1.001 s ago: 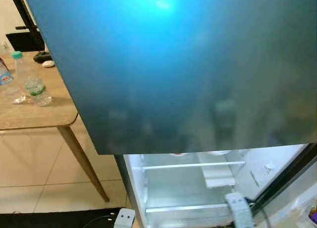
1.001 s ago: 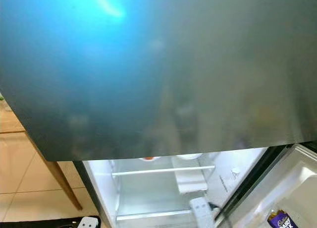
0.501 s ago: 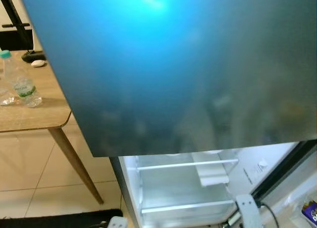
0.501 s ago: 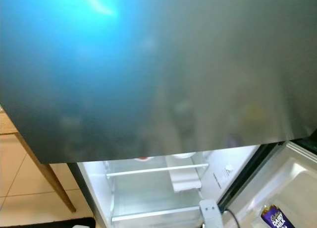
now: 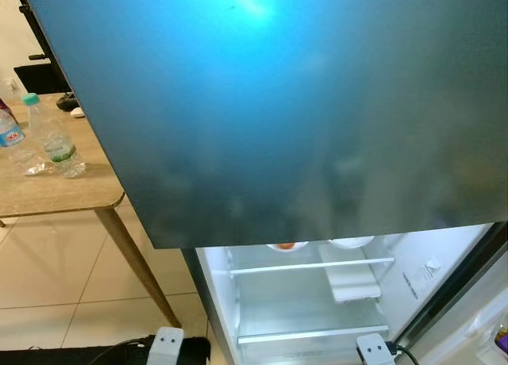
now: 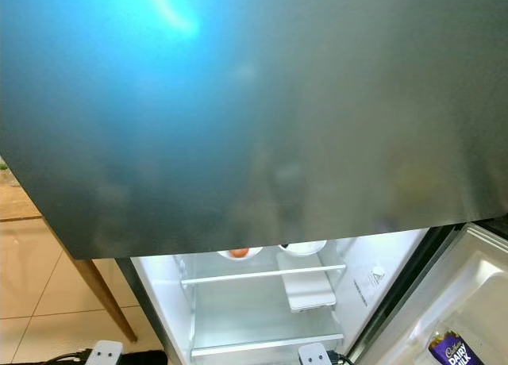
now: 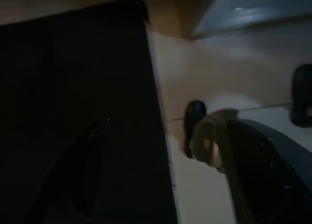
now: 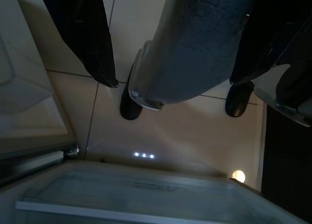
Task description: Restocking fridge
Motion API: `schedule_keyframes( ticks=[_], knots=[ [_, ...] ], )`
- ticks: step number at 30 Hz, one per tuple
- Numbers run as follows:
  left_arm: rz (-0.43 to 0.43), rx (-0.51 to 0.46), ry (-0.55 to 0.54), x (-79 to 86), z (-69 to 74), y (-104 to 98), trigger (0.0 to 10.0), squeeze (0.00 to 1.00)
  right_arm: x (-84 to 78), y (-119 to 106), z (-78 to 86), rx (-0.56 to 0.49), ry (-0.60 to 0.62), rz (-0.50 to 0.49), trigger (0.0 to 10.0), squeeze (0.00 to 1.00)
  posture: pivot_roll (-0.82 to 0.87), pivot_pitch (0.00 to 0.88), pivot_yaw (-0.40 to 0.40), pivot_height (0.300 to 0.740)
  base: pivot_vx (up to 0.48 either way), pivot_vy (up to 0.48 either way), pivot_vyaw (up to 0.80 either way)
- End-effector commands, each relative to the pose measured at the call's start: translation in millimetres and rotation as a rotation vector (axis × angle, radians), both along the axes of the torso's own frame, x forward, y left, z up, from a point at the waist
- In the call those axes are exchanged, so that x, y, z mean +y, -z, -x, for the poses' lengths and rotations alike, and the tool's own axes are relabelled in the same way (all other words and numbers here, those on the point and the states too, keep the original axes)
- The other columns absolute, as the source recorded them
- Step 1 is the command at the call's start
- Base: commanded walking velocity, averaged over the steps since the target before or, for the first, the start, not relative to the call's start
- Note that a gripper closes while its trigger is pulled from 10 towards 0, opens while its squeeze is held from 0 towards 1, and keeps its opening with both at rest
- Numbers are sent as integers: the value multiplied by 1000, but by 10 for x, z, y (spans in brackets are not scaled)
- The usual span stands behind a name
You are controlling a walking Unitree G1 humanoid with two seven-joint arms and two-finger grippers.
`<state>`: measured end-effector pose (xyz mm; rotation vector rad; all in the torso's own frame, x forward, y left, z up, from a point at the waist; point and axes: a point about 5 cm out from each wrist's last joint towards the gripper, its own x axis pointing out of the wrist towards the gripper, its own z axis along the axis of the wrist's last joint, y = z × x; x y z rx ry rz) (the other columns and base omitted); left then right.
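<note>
Fridge (image 5: 317, 103): standing open below, dark upper door filling the head views.
Table (image 5: 48, 192): bearing water bottle (image 5: 52, 135), well left of fridge.
Right gripper (image 8: 168, 53): hanging spread, gripping nothing.
Left gripper (image 7: 161, 170): hanging parted, empty.
Risk: walking into open door, view being blocked.

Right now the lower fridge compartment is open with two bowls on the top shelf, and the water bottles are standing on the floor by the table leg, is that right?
Not quite. The bottles stand on the wooden table, not on the floor; the left eye view shows this. The rest holds: the fridge compartment is open, and two bowls sit on its top shelf.
</note>
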<state>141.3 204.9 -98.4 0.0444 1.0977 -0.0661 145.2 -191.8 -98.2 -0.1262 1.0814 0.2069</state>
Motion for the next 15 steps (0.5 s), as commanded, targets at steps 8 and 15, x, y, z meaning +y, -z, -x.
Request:
schedule_keyframes(
  ticks=[8,15],
  knots=[
    [17,41,51,-173,73,54,10000,0,-148,-10,19,18,28,41,10000,0,-52,0,-1,740,0,0,0],
    [38,42,115,-296,8,45,10000,0,-241,-78,-113,-28,52,59,10000,0,-117,0,34,740,0,0,0]
  ],
)
